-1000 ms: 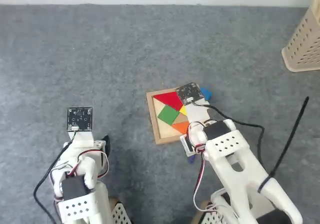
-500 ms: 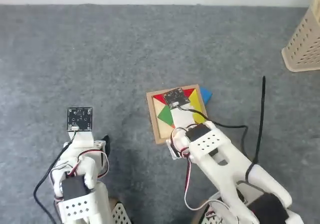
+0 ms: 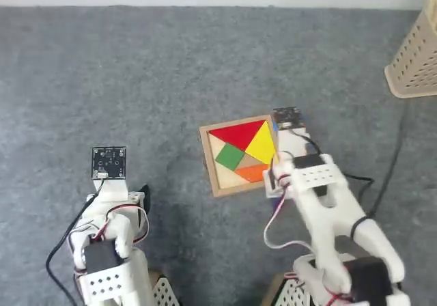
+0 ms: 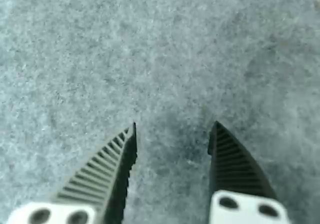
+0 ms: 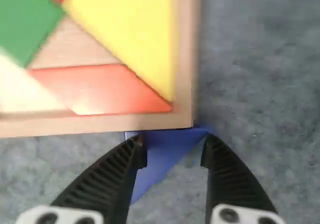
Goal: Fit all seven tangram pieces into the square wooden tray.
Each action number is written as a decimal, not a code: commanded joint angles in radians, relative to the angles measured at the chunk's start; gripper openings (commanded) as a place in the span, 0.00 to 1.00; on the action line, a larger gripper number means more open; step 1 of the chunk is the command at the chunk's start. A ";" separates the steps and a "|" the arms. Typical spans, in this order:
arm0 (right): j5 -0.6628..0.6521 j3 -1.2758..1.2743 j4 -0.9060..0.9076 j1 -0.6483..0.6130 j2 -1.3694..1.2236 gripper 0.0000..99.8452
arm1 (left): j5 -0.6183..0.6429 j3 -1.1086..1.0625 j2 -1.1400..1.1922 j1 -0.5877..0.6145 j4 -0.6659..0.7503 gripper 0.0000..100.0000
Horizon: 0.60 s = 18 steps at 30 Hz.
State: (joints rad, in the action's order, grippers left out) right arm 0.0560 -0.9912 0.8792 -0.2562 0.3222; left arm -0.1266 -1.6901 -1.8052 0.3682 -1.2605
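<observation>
Tray (image 3: 216, 184) mid-carpet (image 3: 136, 67); coloured pieces (image 3: 263, 144) seated inside, bare gap at lower left. Blue piece (image 5: 162, 159) held in right gripper, tucked against tray's corner, outside it. Right gripper (image 5: 172, 141) low over it, jaws gripping it; already moving it by my reckoning. Left gripper (image 4: 172, 134) over bare carpet, jaws spread, well away from tray.

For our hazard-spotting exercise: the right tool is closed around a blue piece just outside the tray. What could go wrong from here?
1. The blue piece is held against the rim of the tray, so the right tool, moving, may catch the rim and shove the tray.
2. The piece is held between the tool's fingers, so it might slip out.
</observation>
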 commanded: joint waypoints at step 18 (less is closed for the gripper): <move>-0.029 0.201 0.168 0.283 -0.010 0.19 | 0.009 0.004 -0.015 0.005 -0.003 0.23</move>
State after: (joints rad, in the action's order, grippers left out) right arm 0.0130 -0.8853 1.0035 0.0107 0.2992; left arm -0.1266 -1.6901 -1.8052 0.3682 -1.2605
